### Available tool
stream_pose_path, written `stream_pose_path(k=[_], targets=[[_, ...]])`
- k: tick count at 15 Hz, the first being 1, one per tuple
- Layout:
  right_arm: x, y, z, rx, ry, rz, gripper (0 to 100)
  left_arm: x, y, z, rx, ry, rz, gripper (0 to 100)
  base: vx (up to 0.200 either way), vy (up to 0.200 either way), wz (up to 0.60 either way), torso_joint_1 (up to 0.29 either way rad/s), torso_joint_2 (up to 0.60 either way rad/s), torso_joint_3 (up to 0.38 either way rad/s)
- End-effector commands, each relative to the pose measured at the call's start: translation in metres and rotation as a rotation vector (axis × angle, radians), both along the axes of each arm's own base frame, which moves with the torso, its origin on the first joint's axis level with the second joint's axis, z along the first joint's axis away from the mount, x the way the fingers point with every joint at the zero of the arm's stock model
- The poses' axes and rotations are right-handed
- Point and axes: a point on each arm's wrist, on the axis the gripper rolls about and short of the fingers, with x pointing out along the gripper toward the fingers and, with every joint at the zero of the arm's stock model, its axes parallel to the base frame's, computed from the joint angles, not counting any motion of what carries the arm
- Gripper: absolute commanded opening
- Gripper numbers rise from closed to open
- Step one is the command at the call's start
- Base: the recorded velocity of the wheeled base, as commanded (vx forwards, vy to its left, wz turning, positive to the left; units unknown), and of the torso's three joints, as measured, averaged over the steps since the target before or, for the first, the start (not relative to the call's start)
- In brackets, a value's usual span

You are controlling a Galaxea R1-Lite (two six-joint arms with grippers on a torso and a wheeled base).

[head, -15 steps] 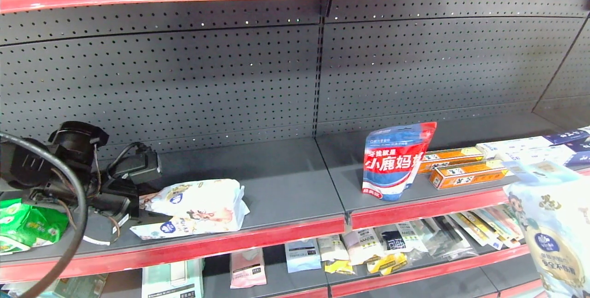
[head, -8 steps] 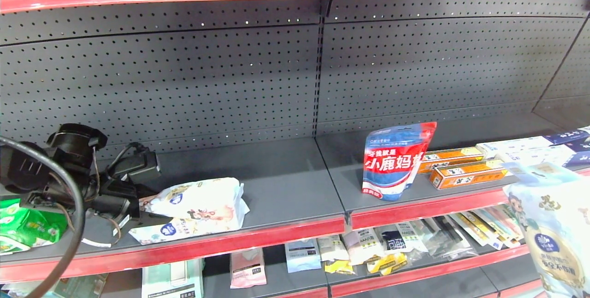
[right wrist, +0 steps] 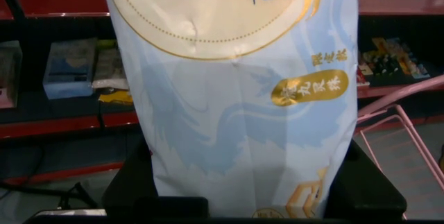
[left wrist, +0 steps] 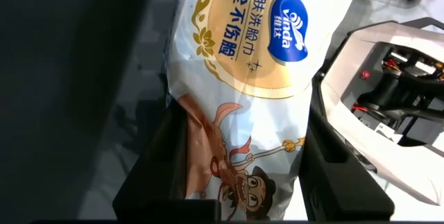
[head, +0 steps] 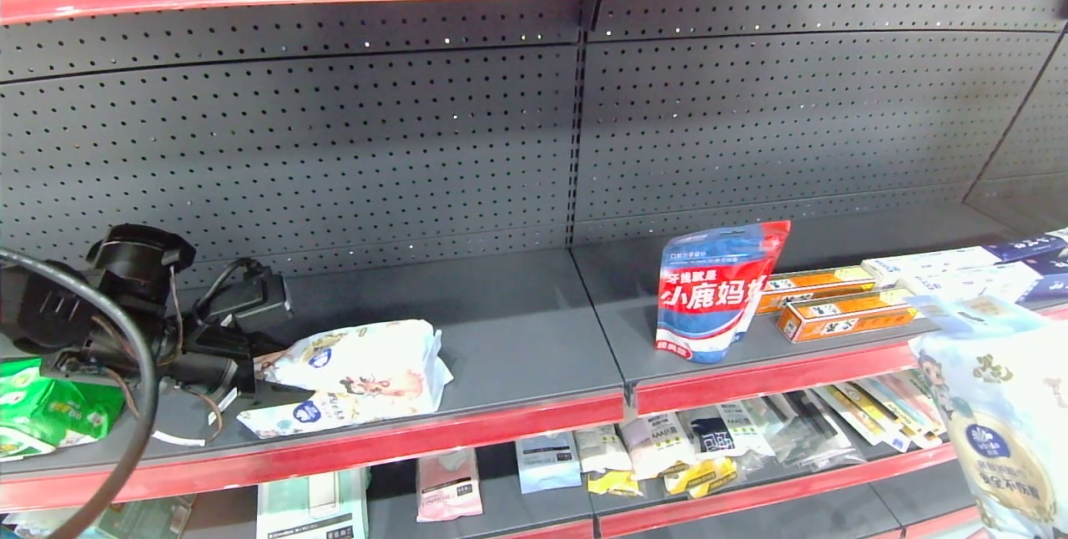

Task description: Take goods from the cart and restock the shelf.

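Head view: white pack (head: 359, 368) settles slightly lower near the front left edge of the shelf (head: 517, 330), left gripper (left wrist: 239, 161) clamped on it. Right gripper (right wrist: 243, 182) holds still, gripping the second pack (head: 1001, 414). Release looks next.

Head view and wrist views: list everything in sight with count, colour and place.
white pack: one, lying on grey shelf, left part.
green pack: one, shelf's far left.
pouch: one, red and blue, upright, shelf's right part.
boxes: two, orange, right of pouch.
small packets: several, mixed, lower shelf.
pale blue pack: one, near right.
left pincer: black, shut on white pack.
right pincer: black, shut on pale blue pack.
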Motion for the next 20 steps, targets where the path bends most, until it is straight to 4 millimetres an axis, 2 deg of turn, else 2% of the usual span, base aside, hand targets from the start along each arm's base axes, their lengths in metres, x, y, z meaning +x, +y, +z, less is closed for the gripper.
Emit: stream_pose_path(k=[1, 3, 9, 20], targets=[[0.000, 0.000, 0.000, -0.001, 0.001, 0.000, 0, 0.002, 0.000, -0.002, -0.002, 0.005, -0.002, 0, 0.000, 0.000, 0.00, 0.000, 0.00, 0.000], [0.000, 0.000, 0.000, -0.001, 0.002, 0.000, 0, 0.010, 0.001, -0.004, -0.001, -0.018, -0.004, 0, 0.000, 0.000, 0.00, 0.000, 0.00, 0.000], [0.000, 0.000, 0.000, -0.001, 0.001, 0.000, 0, -0.002, -0.002, -0.015, 0.004, 0.014, -0.037, 0, 0.000, 0.000, 0.00, 0.000, 0.00, 0.000], [0.001, 0.000, 0.001, -0.001, 0.002, 0.000, 0, -0.006, -0.002, -0.010, -0.015, 0.004, -0.043, 0, 0.000, 0.000, 0.00, 0.000, 0.00, 0.000]])
